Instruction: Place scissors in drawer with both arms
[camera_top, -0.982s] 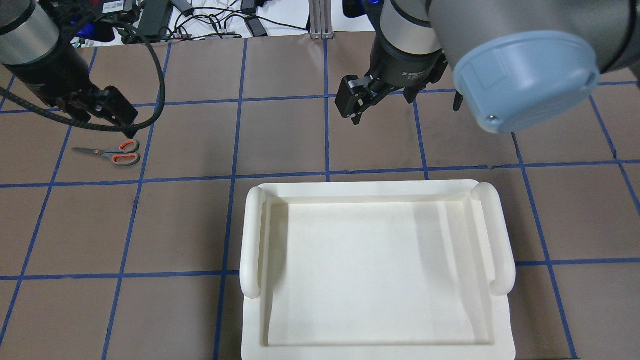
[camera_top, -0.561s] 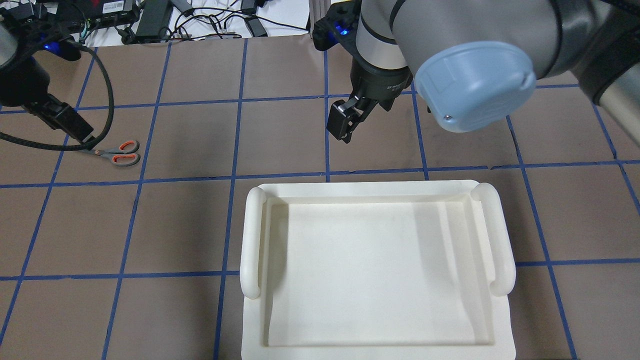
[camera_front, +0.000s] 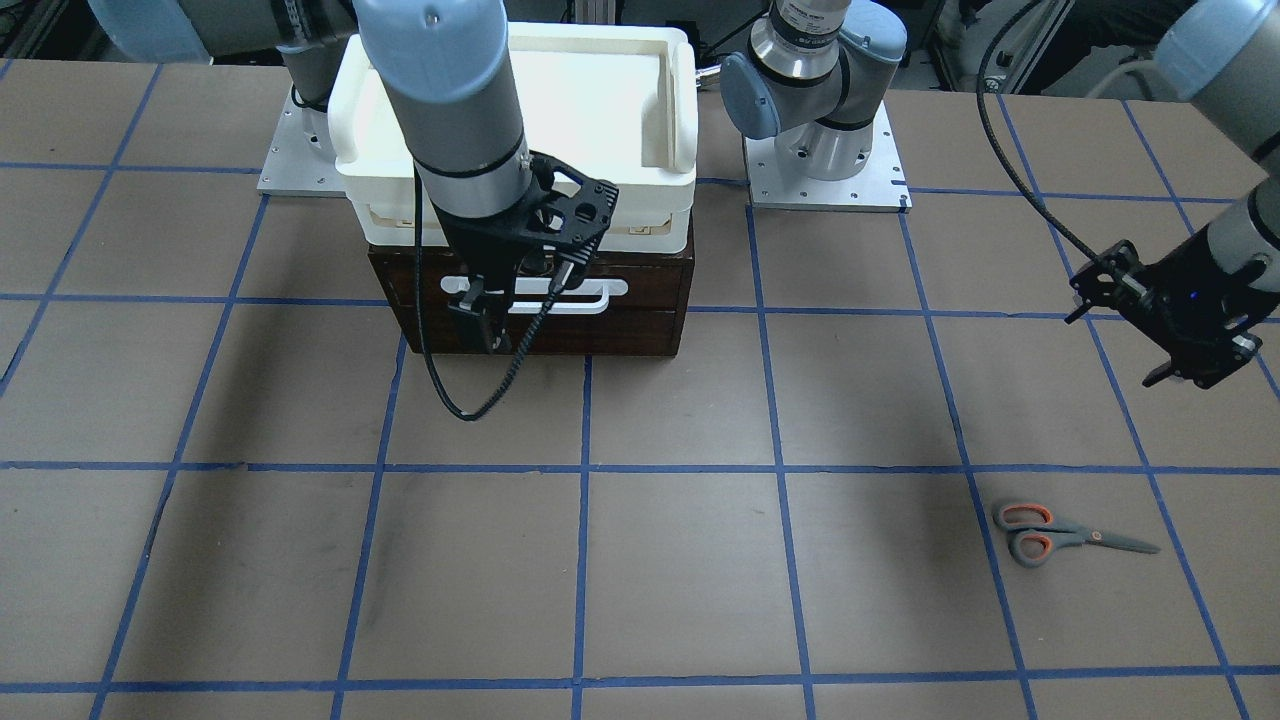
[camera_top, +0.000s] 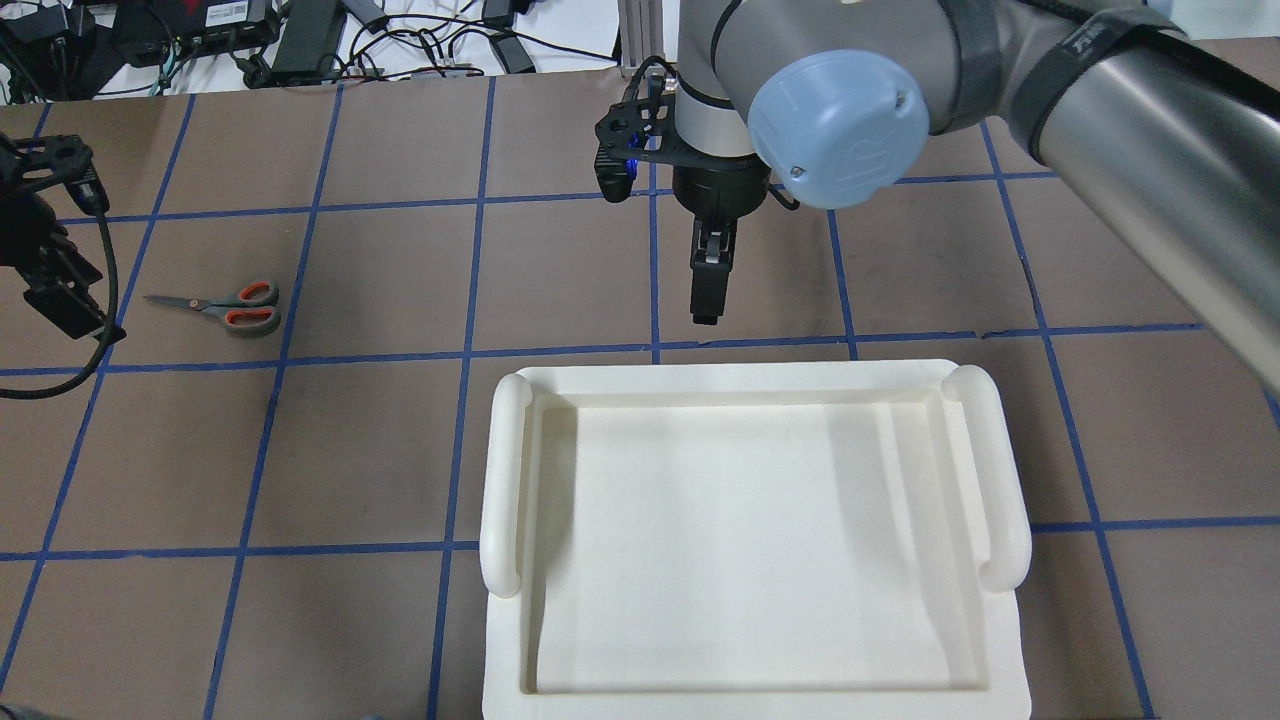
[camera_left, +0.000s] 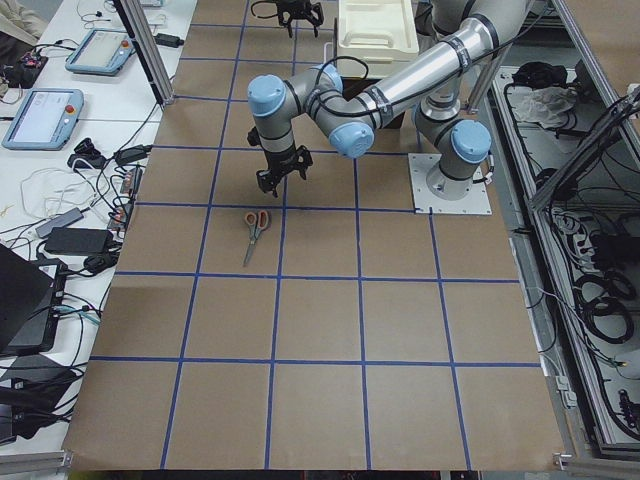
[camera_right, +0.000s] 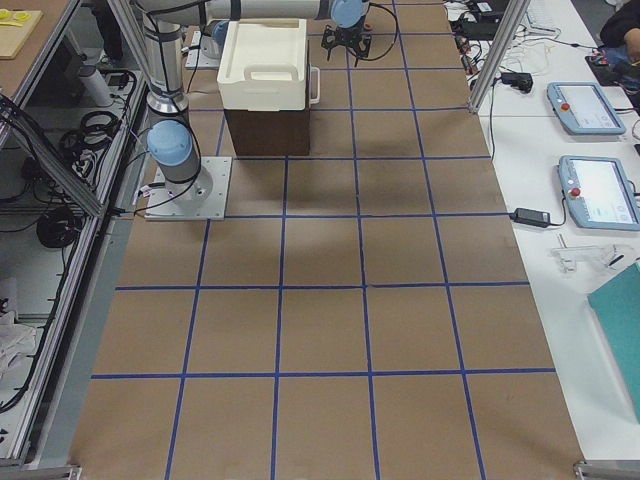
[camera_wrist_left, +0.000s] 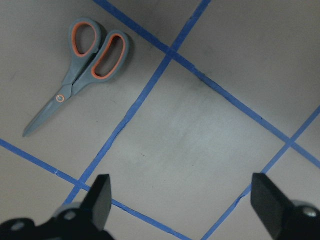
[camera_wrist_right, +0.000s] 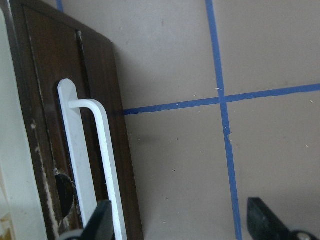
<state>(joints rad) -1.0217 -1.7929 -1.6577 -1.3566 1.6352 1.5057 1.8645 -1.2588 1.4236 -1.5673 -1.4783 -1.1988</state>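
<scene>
The scissors lie flat on the brown table at the left, grey handles with orange-lined loops; they also show in the front view and the left wrist view. My left gripper is open and empty, hovering above the table beside the scissors, at the left edge of the overhead view. The dark brown drawer is closed under a cream-white tray. My right gripper is open in front of the drawer's white bar handle, which runs beside one finger.
The tray hides the drawer in the overhead view. The two arm bases stand behind the drawer box. A black cable hangs from the left wrist. Cables and power bricks lie beyond the table's far edge.
My left gripper has moved to the overhead view's left, off the scissors' handles and past the blades. My right gripper has turned edge-on and come down towards the drawer front. The scissors have not moved.
</scene>
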